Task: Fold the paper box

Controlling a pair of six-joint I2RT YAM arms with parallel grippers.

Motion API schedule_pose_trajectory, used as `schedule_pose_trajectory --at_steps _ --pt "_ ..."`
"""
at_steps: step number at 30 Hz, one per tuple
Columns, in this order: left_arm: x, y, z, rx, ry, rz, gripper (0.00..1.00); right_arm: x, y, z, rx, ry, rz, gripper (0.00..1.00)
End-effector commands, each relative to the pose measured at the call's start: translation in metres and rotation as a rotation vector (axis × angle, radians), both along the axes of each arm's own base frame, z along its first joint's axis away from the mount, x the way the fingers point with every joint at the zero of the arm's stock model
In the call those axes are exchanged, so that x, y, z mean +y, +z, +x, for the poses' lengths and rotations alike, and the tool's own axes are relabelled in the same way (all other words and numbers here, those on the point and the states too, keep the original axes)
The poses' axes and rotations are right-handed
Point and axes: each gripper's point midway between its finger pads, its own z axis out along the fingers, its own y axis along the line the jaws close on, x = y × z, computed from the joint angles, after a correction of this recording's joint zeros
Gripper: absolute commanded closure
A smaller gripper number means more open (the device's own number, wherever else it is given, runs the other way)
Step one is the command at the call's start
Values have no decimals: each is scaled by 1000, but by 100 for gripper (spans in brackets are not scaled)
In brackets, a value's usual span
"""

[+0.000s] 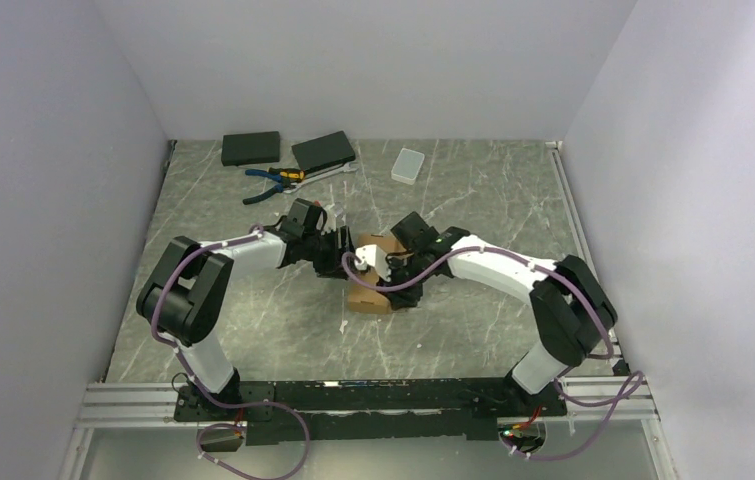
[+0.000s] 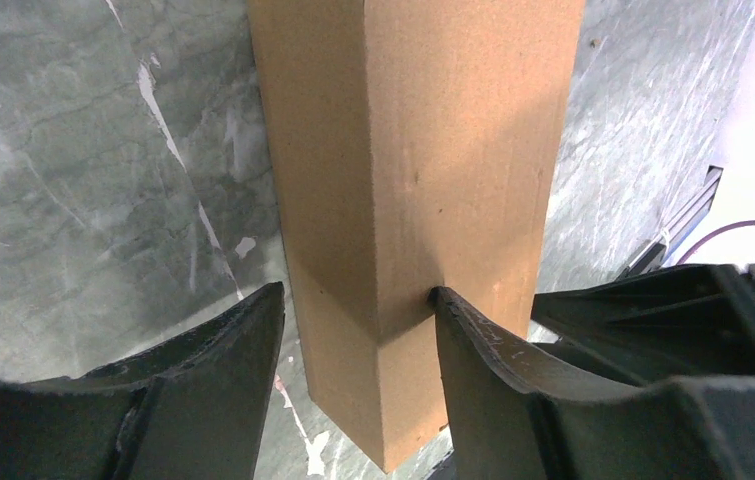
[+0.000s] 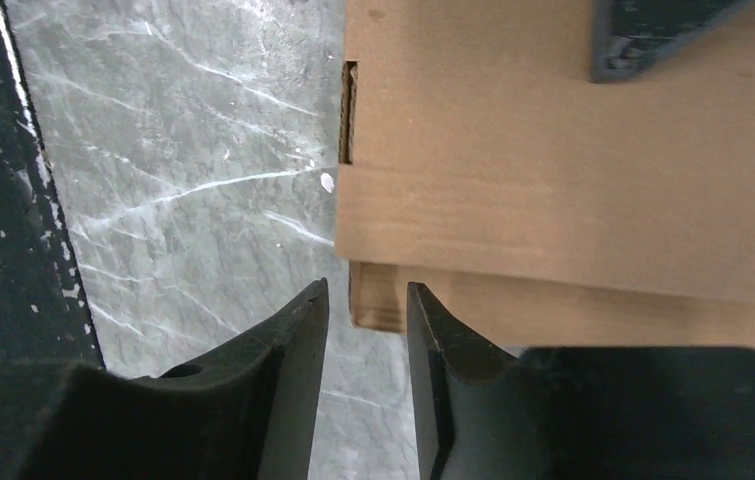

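Brown paper box (image 1: 371, 295) at mid counter (image 1: 473, 200), between my two arms, left jaws spread astride one box corner, one finger (image 2: 473, 345) touching cardboard, I cannot tell whether they pinch it, right jaws narrowly parted, nothing between them, just beside another box corner.

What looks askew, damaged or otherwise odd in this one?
The box has a shallow crease across its corner edge, right where a finger of the left pincer touches it. The right wrist view shows a small slit at a flap edge.

Left gripper (image 2: 358, 335) spread wide, right gripper (image 3: 365, 300) narrowly parted, both reaching toward each other.
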Motion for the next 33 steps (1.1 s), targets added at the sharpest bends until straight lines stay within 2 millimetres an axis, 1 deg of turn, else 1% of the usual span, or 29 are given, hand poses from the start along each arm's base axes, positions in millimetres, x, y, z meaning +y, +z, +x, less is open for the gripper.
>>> schedule_pose_trajectory --at_steps 1,2,5,7,10,12,15,19,23,24,26,28,29,30,32,33 --pt "2 5 1 -14 -18 26 37 5 49 10 -49 28 152 60" --pt "2 6 2 -17 -20 23 36 4 53 10 -45 30 170 59" --pt "1 12 4 -34 -26 13 33 -4 65 19 -30 -8 225 58" --pt "1 18 6 -53 -27 7 29 -9 72 35 -14 -104 272 59" --pt "1 29 12 -86 -24 3 24 -24 77 65 1 -274 341 58" --pt "2 37 16 -110 -22 -1 21 -37 78 79 34 -357 374 56" --pt "5 47 22 -141 -9 -3 15 -51 77 91 137 -399 428 54" --pt "10 56 27 -186 14 -8 9 -67 63 113 184 -439 427 50" --pt "20 61 28 -233 51 2 2 -66 59 138 151 -451 456 49" --pt "23 65 29 -248 68 -2 1 -65 59 144 145 -454 462 49" --pt "31 67 28 -259 98 -13 1 -63 60 157 137 -475 468 50" --pt "39 66 27 -264 125 -21 3 -65 55 169 118 -533 430 56" --pt "42 65 26 -259 135 -24 6 -64 54 170 106 -537 416 61" --pt "44 63 25 -254 141 -26 12 -63 51 168 101 -540 403 70" --pt "45 58 24 -241 144 -32 27 -57 47 159 122 -543 409 88" --pt "44 56 25 -231 140 -35 32 -51 45 156 142 -548 423 94"
